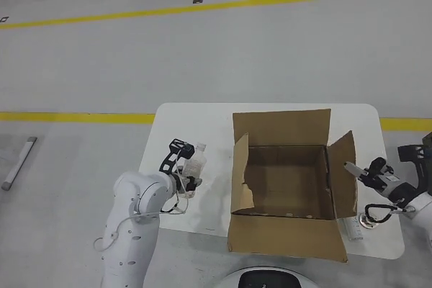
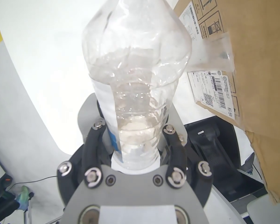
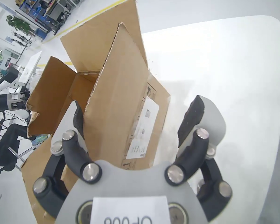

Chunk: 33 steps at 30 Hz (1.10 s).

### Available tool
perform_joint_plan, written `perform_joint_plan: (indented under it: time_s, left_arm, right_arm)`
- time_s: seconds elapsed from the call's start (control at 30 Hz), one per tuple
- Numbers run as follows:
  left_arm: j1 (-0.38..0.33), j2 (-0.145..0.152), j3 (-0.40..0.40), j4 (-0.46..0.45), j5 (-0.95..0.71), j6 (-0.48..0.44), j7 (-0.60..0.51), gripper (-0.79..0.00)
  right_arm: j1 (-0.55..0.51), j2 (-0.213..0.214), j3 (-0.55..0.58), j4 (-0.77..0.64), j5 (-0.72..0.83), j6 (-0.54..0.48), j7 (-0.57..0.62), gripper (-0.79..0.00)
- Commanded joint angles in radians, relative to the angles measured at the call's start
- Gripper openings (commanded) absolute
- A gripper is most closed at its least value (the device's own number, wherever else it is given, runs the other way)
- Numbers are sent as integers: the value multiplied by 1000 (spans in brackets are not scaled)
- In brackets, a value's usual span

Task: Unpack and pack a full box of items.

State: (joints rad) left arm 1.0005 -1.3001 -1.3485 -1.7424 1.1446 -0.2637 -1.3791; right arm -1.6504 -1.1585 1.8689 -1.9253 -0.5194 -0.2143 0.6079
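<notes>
A clear plastic bottle (image 1: 194, 160) with a white label is held by its lower end in my left gripper (image 1: 181, 175), over the table left of the cardboard box (image 1: 284, 133). In the left wrist view the bottle (image 2: 135, 47) points away from the gripper (image 2: 134, 127), whose fingers are shut on it, with the box's labelled side (image 2: 259, 47) close by. The box stands with its flaps up, and its inside looks bare. My right gripper (image 1: 356, 171) is open at the box's right flap; that flap (image 3: 121, 94) stands between its fingers (image 3: 137, 108).
The white table (image 1: 201, 122) has rounded corners, and the box takes up its middle. A small whitish item (image 1: 354, 229) lies at the box's front right corner. Bare tabletop (image 3: 224, 71) lies to the right of the box and behind it.
</notes>
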Motion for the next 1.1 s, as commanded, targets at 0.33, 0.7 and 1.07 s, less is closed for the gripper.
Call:
perform_joint_plan:
  time_s: [0.33,0.7,1.07]
  left_arm:
    - [-9,11,5,-36,-20,16,32,-785]
    - [-28,18,-3,-113,-113,47,52,-785]
    - [-102,20,-29,-197,-505,97,15,-785]
  right_arm:
    - [-14,0,-20,113,102,-31,-32,-570]
    - [28,-5,-101,156,193,-58,-72,-785]
    - [51,-4,-148,128,178,-46,-79,-785]
